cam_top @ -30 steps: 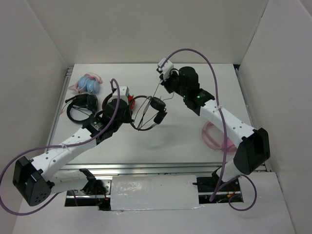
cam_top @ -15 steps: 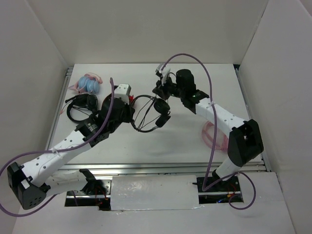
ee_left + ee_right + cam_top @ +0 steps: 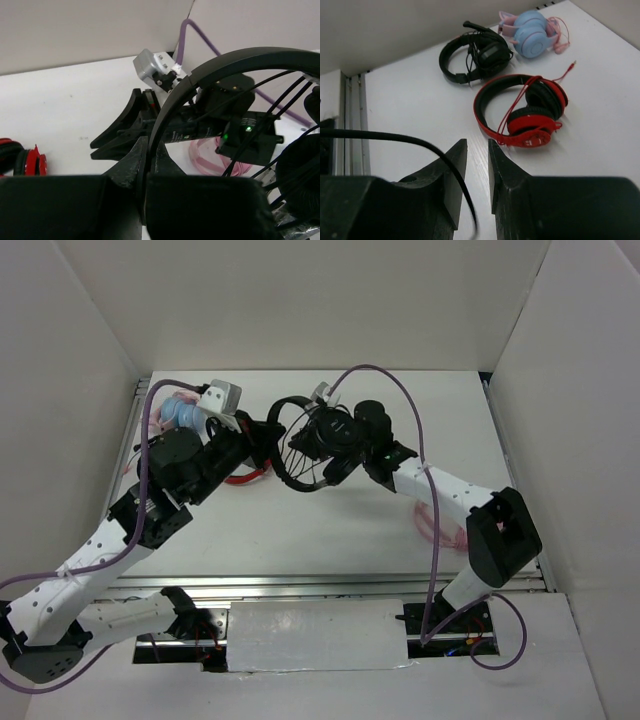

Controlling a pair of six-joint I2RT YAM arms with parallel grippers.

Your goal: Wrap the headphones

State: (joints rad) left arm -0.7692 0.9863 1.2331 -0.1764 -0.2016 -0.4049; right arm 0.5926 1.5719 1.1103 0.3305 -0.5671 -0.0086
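The small all-black headphones point(image 3: 292, 400) hang in the air above the middle of the table. My left gripper point(image 3: 268, 435) is shut on their thin headband point(image 3: 225, 60), pinched between its fingers point(image 3: 150, 150). An earcup point(image 3: 300, 175) and cable strands hang at the right of the left wrist view. My right gripper point(image 3: 305, 435) sits close against the headphones, pointing left. Its jaws point(image 3: 477, 142) stand a narrow gap apart. The black cable point(image 3: 395, 136) crosses the left finger and drops into that gap, which is wider than the cable.
Red-and-black headphones point(image 3: 527, 117) lie on the table below the grippers, also seen from above point(image 3: 245, 478). A bulkier black headset point(image 3: 475, 55) and blue headphones point(image 3: 532, 32) lie at the back left. A pink cable coil point(image 3: 440, 520) lies at the right. White walls enclose the table.
My left arm has lifted and carried the headphones up and back, uncovering the red headphones. My right gripper has moved left, from holding the cable out to being against the headphones.
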